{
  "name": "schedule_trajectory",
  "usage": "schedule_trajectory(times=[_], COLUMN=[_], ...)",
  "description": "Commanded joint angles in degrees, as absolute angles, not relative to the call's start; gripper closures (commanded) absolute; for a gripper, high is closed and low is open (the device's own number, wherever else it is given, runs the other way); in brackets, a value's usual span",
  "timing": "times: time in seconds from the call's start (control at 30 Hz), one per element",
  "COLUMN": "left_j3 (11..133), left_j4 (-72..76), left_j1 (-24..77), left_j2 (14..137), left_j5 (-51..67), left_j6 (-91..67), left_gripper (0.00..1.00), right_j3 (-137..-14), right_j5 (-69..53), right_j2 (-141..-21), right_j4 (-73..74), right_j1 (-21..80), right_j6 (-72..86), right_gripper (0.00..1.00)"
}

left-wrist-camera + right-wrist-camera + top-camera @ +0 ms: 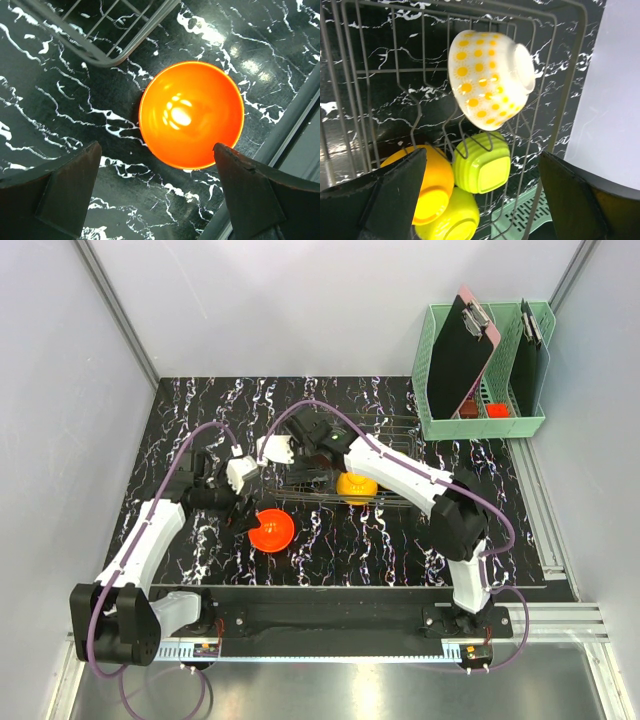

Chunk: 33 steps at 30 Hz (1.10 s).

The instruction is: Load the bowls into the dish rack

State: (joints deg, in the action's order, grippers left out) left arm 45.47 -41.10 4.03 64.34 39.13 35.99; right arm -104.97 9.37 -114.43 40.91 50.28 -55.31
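The red-orange bowl [270,530] [191,114] is the one not in the rack: it sits upright on the black marbled table [180,440], mouth up, just off the near left corner of the dish rack [395,502] [100,55] [350,90]. My left gripper [243,512] [156,150] hangs right over it with its jaws spread wide, one finger to either side of the bowl's near rim in the wrist view, and I see nothing pinched between them; whether either finger touches the rim I can't tell. In the rack I count four bowls, all tipped on their sides among the wire prongs: the cream-white bowl [490,80] with orange dots, its base turned up and to the right, then below it the lime green bowl [482,167] showing me its base, with the orange bowl [356,487] [427,185] touching its left side and the yellow-green bowl [452,220] lowest of all. My right gripper [482,154] is above that cluster, jaws fully apart and holding nothing. Off at the far right corner stands a mint-green basket [480,425] with clipboards [462,350] propped in it.
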Motion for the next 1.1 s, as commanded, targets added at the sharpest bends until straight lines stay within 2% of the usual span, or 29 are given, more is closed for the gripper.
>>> schedule_trajectory(times=[0.0,0.53,0.77,1.07], left_j3=[45.1,43.1,40.9,41.1], left_j4=[-39.9,-40.2,-34.0,-34.4], left_j1=[3.7,0.1,-9.7,-20.0], left_j2=[63.5,60.5,53.0,56.4], left_j5=[38.9,39.3,41.7,47.0], left_j6=[36.6,37.2,31.2,32.3], left_gripper=[0.01,0.01,0.01,0.01], right_j3=[-108.5,-115.2,-116.7,-121.5], right_j5=[8.0,4.6,5.0,9.6], right_j2=[-115.8,-125.9,-128.1,-132.1], right_j4=[38.5,38.4,38.3,37.8], right_j1=[51.7,51.7,51.4,50.8], right_j6=[-63.2,-61.0,-60.3,-61.3], right_gripper=[0.01,0.01,0.0,0.0])
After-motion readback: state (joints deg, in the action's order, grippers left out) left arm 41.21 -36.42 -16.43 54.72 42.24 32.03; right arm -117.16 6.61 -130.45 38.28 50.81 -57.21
